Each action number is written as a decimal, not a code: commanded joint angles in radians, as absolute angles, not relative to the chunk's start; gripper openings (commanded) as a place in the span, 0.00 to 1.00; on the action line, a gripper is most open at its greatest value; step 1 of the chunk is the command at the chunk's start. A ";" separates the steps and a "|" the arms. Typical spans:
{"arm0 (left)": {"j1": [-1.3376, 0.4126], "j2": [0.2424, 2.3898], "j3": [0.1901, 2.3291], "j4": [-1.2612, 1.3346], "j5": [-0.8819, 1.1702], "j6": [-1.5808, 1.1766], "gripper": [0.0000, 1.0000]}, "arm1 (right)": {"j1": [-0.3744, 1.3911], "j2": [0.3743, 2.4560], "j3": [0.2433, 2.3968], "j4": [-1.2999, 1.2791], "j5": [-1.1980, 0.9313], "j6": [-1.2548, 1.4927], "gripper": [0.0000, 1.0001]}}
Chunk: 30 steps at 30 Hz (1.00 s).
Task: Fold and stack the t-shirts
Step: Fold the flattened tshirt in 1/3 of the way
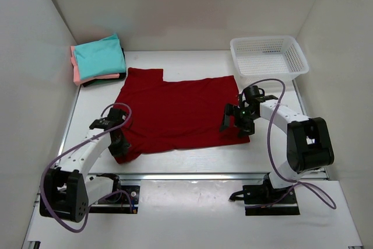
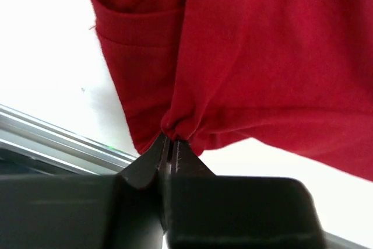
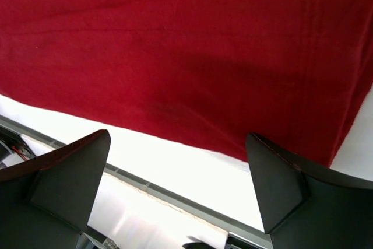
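Note:
A large dark red t-shirt (image 1: 175, 112) lies spread on the white table. My left gripper (image 1: 118, 138) is shut on its near-left sleeve edge; in the left wrist view the pinched red cloth (image 2: 175, 127) bunches at the closed fingertips of that gripper (image 2: 170, 142). My right gripper (image 1: 235, 126) is open over the shirt's near-right corner; in the right wrist view this gripper (image 3: 178, 161) has its fingers spread wide at the red hem (image 3: 192, 138), holding nothing. A folded stack with a teal shirt (image 1: 100, 56) on top, salmon-pink (image 1: 76, 69) and a dark one (image 1: 100, 80) beneath, sits at the back left.
A white mesh basket (image 1: 268, 55) stands at the back right. White walls close in the left, back and right. A metal rail (image 1: 198, 174) runs along the table's near edge.

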<state>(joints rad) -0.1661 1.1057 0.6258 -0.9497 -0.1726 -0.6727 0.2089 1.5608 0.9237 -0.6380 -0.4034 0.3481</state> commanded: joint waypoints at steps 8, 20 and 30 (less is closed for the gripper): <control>-0.153 1.112 0.772 -0.977 -0.233 -0.508 0.00 | 0.173 1.615 0.884 -0.641 -0.324 0.310 0.99; -0.104 1.111 0.819 -1.058 -0.279 -0.505 0.00 | 0.078 1.655 0.911 -0.747 -0.123 0.238 1.00; -0.078 1.094 0.931 -1.095 -0.242 -0.423 0.67 | 0.106 1.534 0.936 -0.926 -0.123 0.196 0.99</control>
<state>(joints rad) -0.0853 1.1210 0.8818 -1.0885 -0.2413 -0.4595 0.0925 1.5906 0.9363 -0.8524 -0.1894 0.2462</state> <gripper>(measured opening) 0.664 0.993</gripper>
